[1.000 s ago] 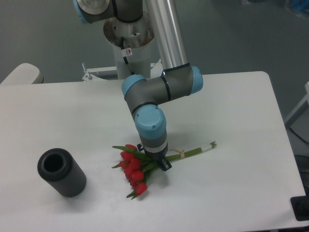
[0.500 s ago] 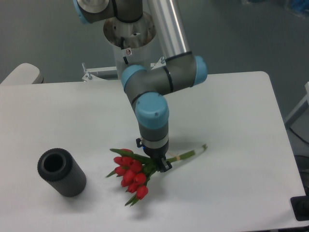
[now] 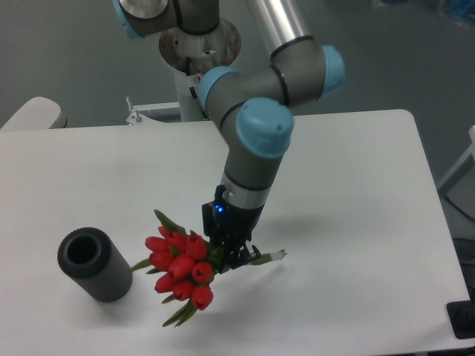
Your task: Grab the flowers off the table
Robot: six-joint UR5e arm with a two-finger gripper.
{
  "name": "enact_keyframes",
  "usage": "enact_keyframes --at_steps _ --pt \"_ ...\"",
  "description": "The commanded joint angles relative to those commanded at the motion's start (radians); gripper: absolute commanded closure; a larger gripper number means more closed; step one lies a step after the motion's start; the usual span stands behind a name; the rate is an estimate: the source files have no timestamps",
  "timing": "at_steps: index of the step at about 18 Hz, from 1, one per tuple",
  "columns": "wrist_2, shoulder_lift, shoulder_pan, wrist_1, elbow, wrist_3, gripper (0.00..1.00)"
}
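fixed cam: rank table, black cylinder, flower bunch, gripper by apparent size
1. Large white flat table.
2. Bunch of red tulip-like flowers and black ribbed cylinder: too alike to rank, and the flowers look raised nearer the camera.
3. Black two-finger gripper, smallest.

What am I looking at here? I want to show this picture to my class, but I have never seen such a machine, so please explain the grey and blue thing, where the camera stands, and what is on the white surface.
The grey tubes with blue caps are the jointed segments of a robot arm, mounted on a base behind the table. There is only one picture, taken by a fixed camera that looks down at the table from the front.

At the arm's end is a black gripper, a two-fingered clamp. It is shut on the flowers, a small bunch of red buds with green leaves and stems. It grips them where the stems meet the buds, and the bunch looks lifted off the white top, with a faint shadow beneath.

To the left, a black ribbed cylinder with a hollow end stands upright on the table, apart from the flowers.
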State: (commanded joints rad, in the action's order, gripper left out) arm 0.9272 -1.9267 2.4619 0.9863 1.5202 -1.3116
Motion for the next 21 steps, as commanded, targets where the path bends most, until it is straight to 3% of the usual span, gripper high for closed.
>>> enact_keyframes --at_steps 4,6,13,21 --pt "-0.258 0.008 0.046 -0.011 0.0 0.092 0.64" --pt "-0.317 0.008 0.058 -0.02 -0.003 0.162 0.64" --pt "-0.323 0.012 0.066 -0.018 -0.037 0.293 0.64" --pt "-0.321 0.014 0.066 -0.021 -0.037 0.299 0.64"
